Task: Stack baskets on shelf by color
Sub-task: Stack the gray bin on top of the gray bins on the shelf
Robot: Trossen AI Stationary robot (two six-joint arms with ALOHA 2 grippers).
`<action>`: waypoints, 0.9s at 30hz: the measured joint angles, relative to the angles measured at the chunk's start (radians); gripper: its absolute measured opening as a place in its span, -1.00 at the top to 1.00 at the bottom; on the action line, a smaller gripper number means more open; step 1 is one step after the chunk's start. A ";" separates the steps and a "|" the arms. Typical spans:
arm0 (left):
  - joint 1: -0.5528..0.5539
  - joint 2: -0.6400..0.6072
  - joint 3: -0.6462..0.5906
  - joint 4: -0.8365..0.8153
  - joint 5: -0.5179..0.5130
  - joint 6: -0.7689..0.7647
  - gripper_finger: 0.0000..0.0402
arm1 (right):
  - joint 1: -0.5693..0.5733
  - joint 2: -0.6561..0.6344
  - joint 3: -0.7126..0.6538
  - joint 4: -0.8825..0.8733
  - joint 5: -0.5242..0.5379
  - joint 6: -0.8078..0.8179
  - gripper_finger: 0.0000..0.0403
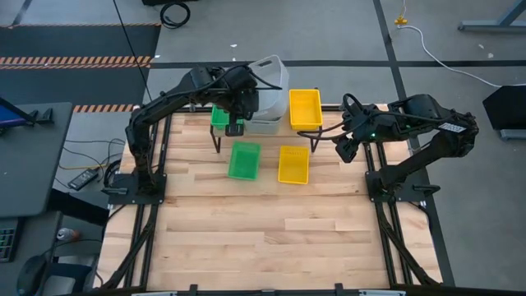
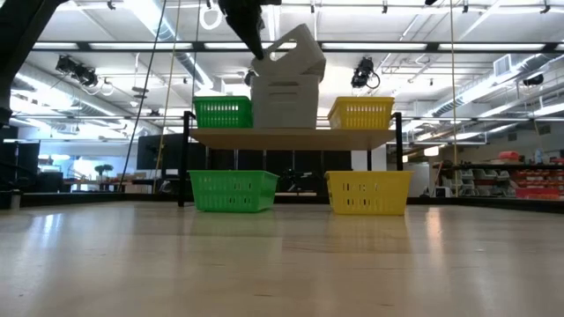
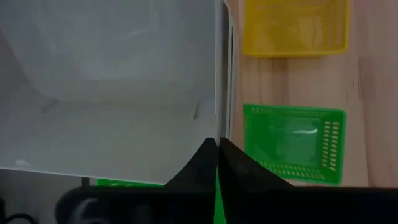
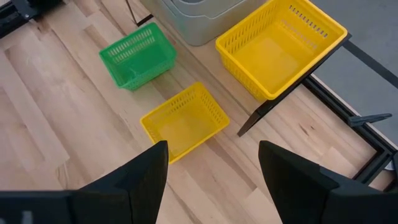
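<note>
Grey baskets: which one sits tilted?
The top grey basket, tipped up in the left gripper; the grey baskets under it sit level on the shelf.

Green basket on shelf [image 1: 219, 116] mostly hidden under left arm from above. Grey basket stack [image 3: 112, 87] cut off by left wrist view's edges; count unclear.

Slatted wooden tabletop [image 1: 271, 230], white cable [image 1: 436, 49] on the grey floor [image 1: 329, 33].

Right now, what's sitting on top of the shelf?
On the shelf: a green basket, stacked grey baskets with a tilted top one in the shut left gripper, and a yellow basket. The stack's count is hidden.
</note>
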 joint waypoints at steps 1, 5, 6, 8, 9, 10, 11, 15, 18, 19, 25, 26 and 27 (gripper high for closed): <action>0.000 0.000 0.010 -0.002 -0.001 0.001 0.97 | 0.000 0.000 0.000 0.000 0.000 0.000 -0.27; 0.000 0.000 0.047 -0.026 -0.019 0.001 0.97 | 0.000 0.000 0.000 0.000 0.000 0.000 -0.27; 0.000 0.000 0.056 -0.035 -0.026 0.002 0.97 | 0.000 0.000 0.000 0.000 0.000 0.000 -0.27; -0.004 0.000 0.070 -0.054 -0.038 0.012 0.97 | 0.000 0.000 0.000 0.000 0.000 0.000 -0.27; -0.007 0.000 0.075 -0.069 -0.050 0.019 0.97 | 0.000 0.000 0.000 0.000 0.000 0.000 -0.27; -0.009 0.000 0.079 -0.087 -0.062 0.026 0.97 | 0.000 0.000 0.000 0.000 0.000 0.000 -0.27; -0.012 0.000 0.083 -0.105 -0.078 0.033 0.97 | 0.000 0.000 0.000 0.000 0.000 0.000 -0.27; -0.023 0.000 0.084 -0.143 -0.103 0.031 0.97 | 0.000 0.000 0.000 0.000 0.000 -0.003 -0.27; -0.035 0.000 0.084 -0.155 -0.123 0.022 0.97 | 0.000 0.000 0.000 0.000 0.000 -0.004 -0.27; -0.041 0.000 0.084 -0.158 -0.138 0.025 0.97 | 0.000 0.000 0.000 0.000 0.000 -0.005 -0.27; -0.069 0.000 0.084 -0.170 -0.159 0.032 0.97 | 0.000 0.000 0.000 0.000 0.000 -0.006 -0.27; -0.070 0.000 0.084 -0.170 -0.158 0.029 0.97 | 0.000 0.000 0.000 0.000 0.000 -0.006 -0.27; -0.071 0.000 0.084 -0.170 -0.158 0.027 0.97 | 0.000 0.000 0.000 0.001 0.000 -0.007 -0.27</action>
